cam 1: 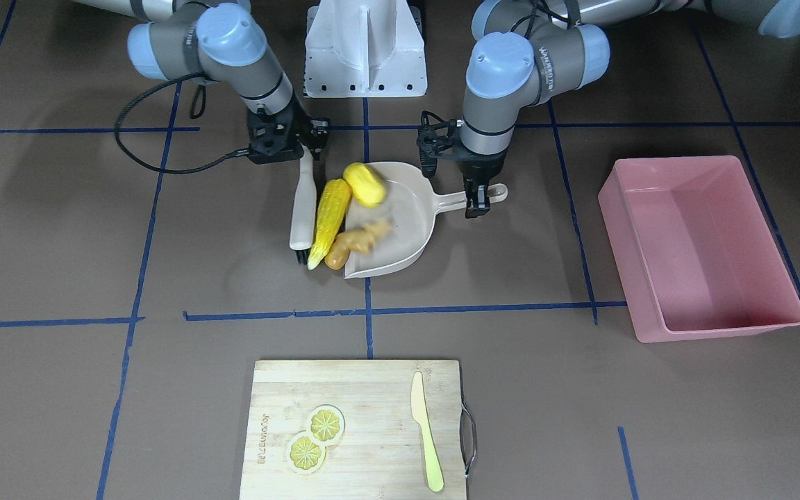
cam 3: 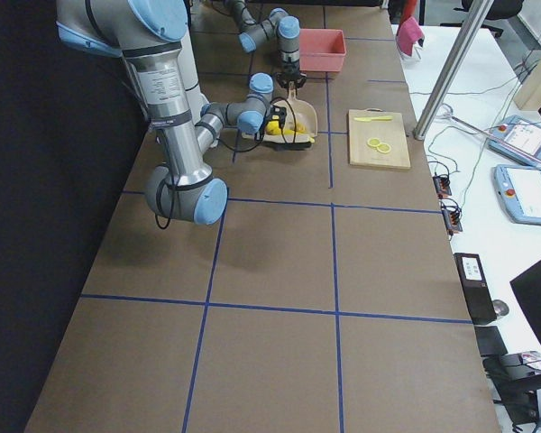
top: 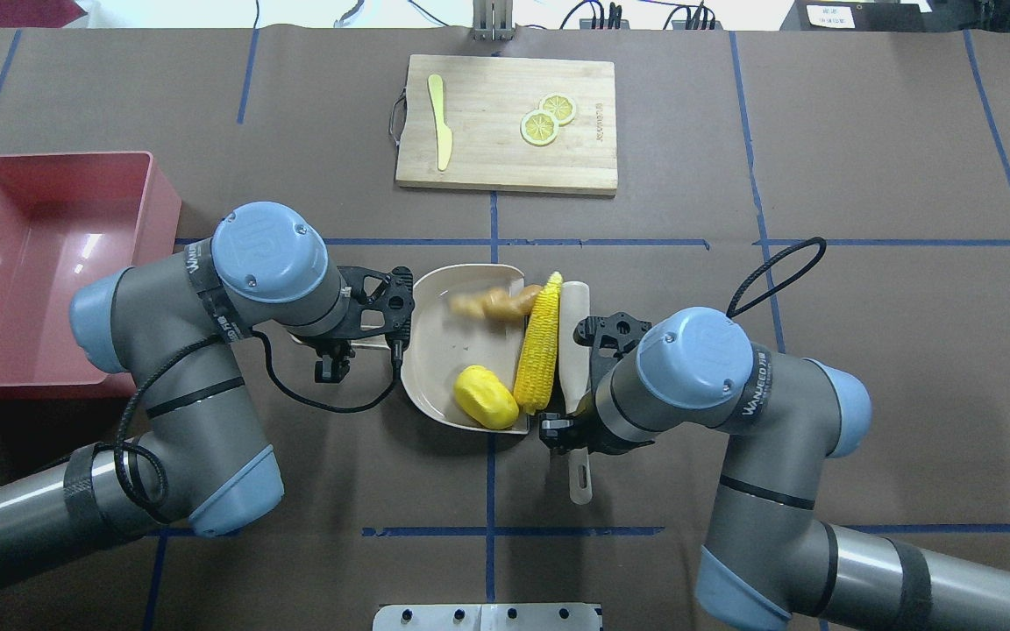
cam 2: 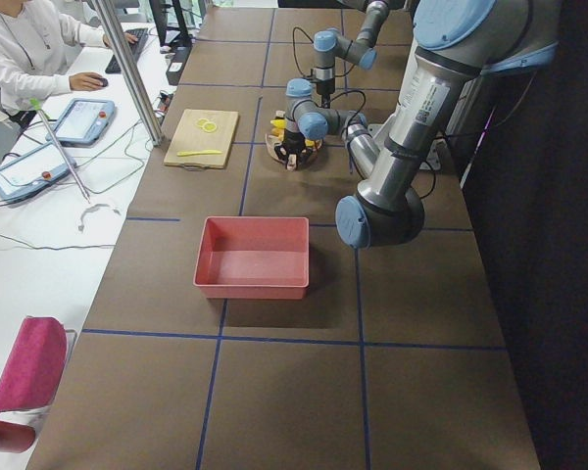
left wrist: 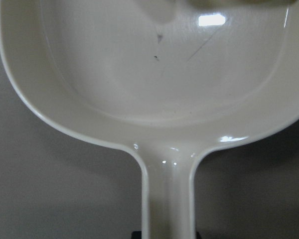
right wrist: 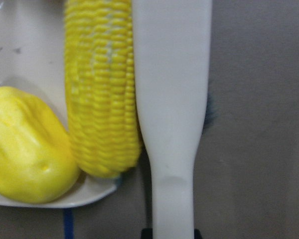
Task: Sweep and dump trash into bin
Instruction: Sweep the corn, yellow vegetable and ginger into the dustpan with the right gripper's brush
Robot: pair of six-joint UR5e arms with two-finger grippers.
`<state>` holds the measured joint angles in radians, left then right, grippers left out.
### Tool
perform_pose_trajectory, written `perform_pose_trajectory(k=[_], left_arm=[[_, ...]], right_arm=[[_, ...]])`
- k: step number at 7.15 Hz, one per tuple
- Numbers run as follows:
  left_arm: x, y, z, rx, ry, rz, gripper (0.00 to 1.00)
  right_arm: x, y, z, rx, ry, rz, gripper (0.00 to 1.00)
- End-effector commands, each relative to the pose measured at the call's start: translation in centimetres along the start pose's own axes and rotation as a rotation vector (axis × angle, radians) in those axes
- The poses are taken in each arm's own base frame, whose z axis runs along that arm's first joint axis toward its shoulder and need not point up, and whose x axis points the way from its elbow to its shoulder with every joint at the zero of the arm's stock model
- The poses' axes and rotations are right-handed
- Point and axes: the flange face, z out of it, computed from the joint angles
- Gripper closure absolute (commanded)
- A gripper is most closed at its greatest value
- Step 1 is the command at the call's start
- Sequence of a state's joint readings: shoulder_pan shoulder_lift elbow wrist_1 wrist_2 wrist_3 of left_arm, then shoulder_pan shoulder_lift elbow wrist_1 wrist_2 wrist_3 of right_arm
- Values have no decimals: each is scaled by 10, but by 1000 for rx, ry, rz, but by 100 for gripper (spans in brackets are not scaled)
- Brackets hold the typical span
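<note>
The beige dustpan [cam 1: 407,229] lies at mid-table, and my left gripper [cam 1: 478,201] is shut on its handle [left wrist: 168,199]. My right gripper [cam 1: 307,156] is shut on a white brush [cam 1: 301,208] pressed against the corn cob [cam 1: 329,222], which lies along the pan's open lip. The yellow potato lump [cam 1: 364,184] sits inside the pan. The tan ginger root [cam 1: 355,241] is blurred and lies across the lip. The right wrist view shows the brush [right wrist: 172,99] touching the corn [right wrist: 99,94], beside the potato [right wrist: 25,144]. The pink bin [top: 32,263] stands empty beyond my left arm.
A wooden cutting board [cam 1: 372,389] at the table's far side from me carries two lemon slices [cam 1: 317,437] and a pale yellow knife [cam 1: 426,430]. My right arm's cable [top: 777,272] loops over the table. Blue tape lines cross the brown surface.
</note>
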<state>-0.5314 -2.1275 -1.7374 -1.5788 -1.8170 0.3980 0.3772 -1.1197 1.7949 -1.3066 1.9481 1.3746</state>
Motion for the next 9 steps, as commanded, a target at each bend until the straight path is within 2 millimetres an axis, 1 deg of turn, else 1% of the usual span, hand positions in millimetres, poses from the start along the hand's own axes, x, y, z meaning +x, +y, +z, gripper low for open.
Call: perform_pose_trajectory(k=[1,2,3,4,5,6,7,8,9], left_arm=[[0,-10,2,2,-16,6,93],[0,-12,-3,15,-23,2,92],[-3,-12,-8,71,-49,6,92],[-3,-5,-4,92,-55,-17,93],[-5,-6,-7,127,-63,-64,94],[-6,-7,-9,156,-71,-86,94],[-7,-7,-11,163,-72,-110,94],[-5,-6,-12,191,-47,-137,94],[-23,3,-27,241,-43,-178,94]], right_arm=[[-35,-1,1,6,-31,-8,99],[-39,-1,-3,9,-39,-11,99],[-39,-4,-15,18,-55,-11,99],[-33,-13,-30,32,-63,-3,99],[-23,-20,-47,45,-76,6,99],[-2,-33,-76,32,-98,29,99],[16,-48,-100,23,-116,54,99],[27,-64,-126,17,-143,74,99],[54,-86,-160,33,-159,116,99]])
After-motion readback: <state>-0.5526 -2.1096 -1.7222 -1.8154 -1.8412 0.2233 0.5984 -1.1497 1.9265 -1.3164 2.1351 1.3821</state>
